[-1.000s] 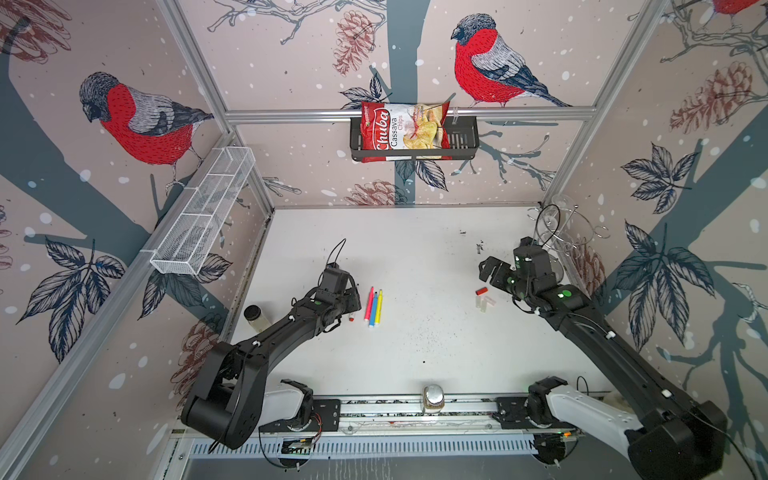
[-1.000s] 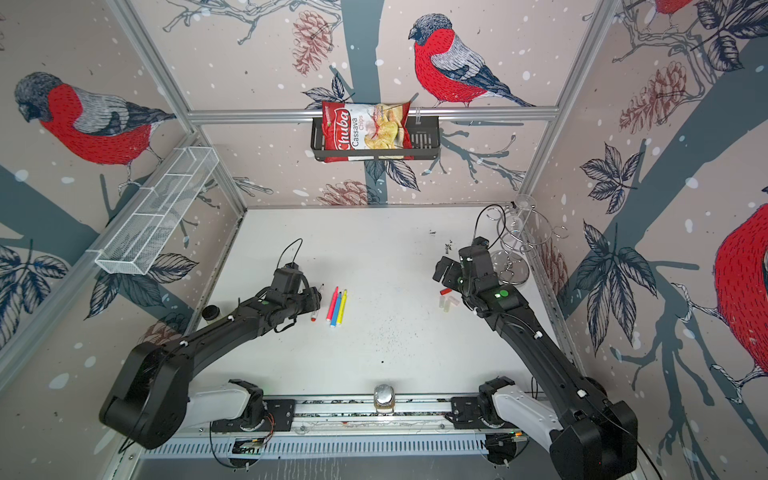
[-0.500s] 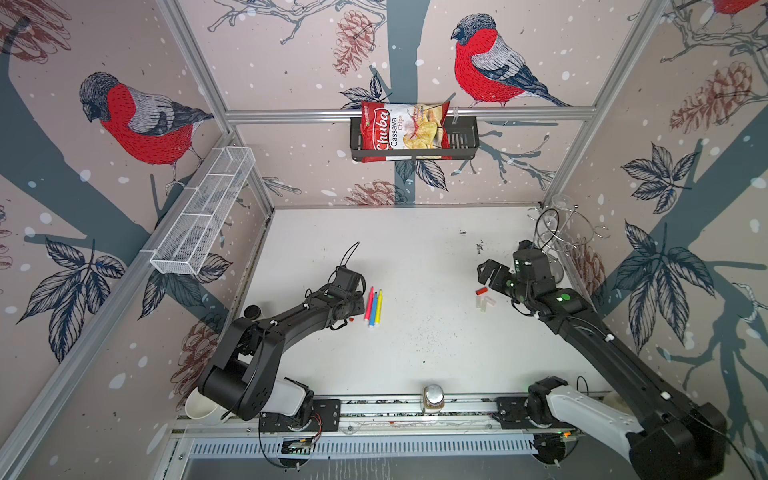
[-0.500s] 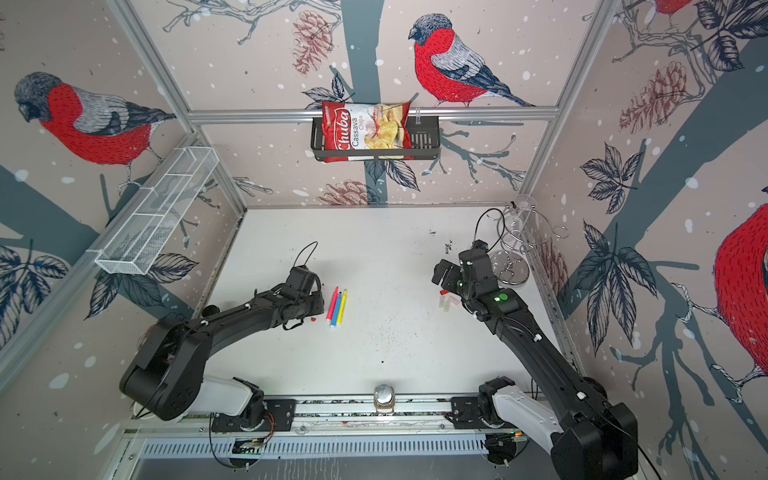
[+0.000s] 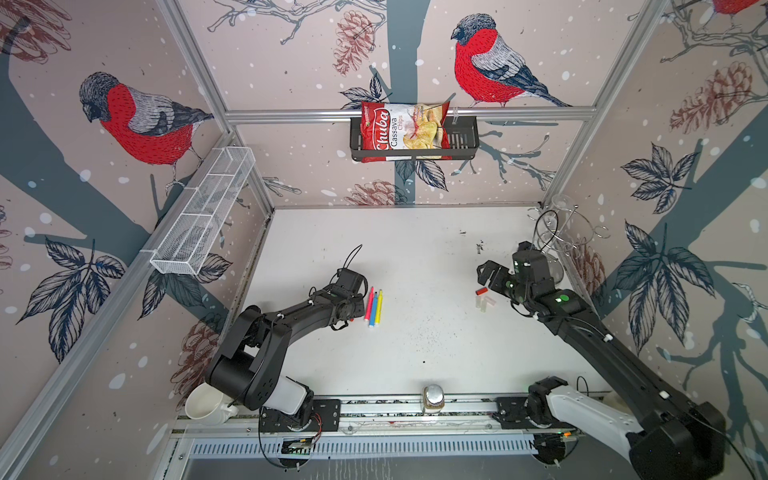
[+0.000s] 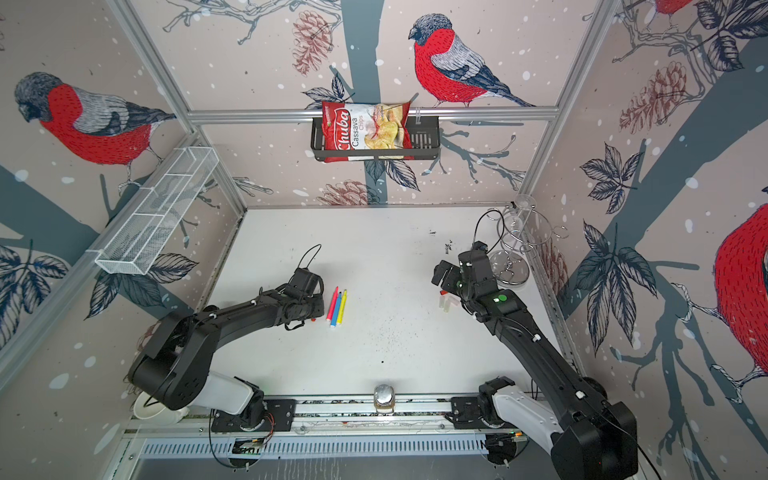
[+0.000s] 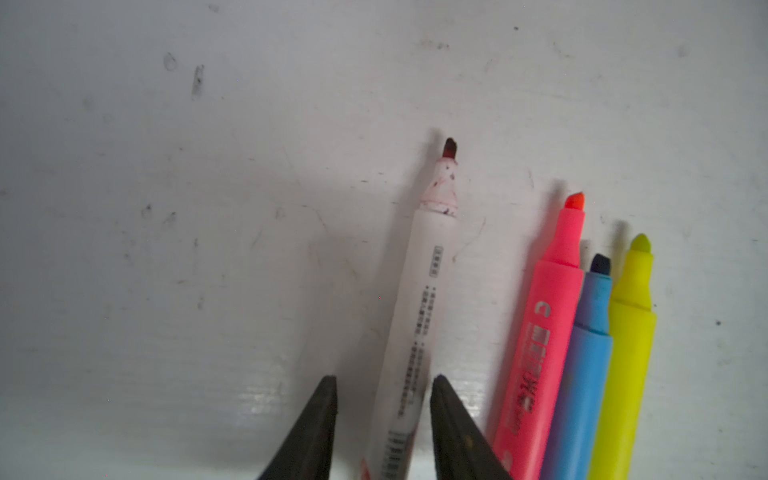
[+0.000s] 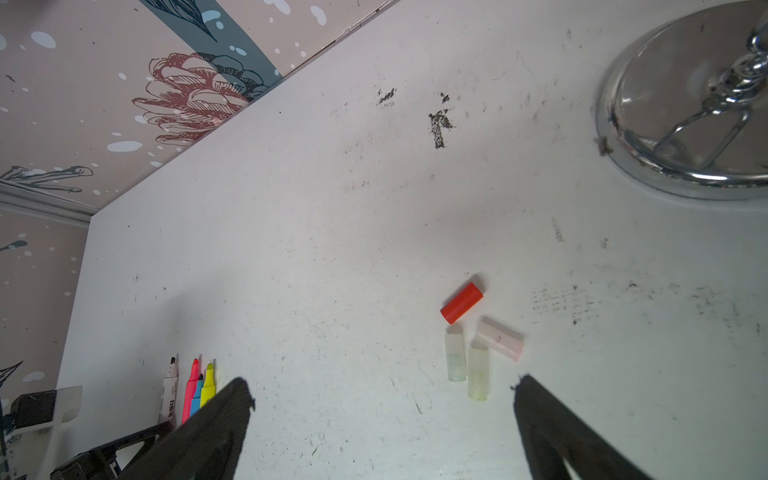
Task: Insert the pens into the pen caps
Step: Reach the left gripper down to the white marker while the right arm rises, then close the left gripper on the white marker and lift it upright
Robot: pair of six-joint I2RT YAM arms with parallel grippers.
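Bag (image 5: 405, 132): "Chuba Cassava Chips"; white pen (image 7: 419, 316) txt blurred.

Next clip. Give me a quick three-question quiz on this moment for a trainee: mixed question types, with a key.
1. True or false: the right gripper is shut and holding something.
2. Which pen lies between the jaws of the left gripper? A) white B) blue C) yellow
3. Fill in: of the four pen caps on the table, the single opaque cap is coloured ___.

Key: 1 false, its jaws stand wide open and empty. 2 A, the white pen. 3 red.
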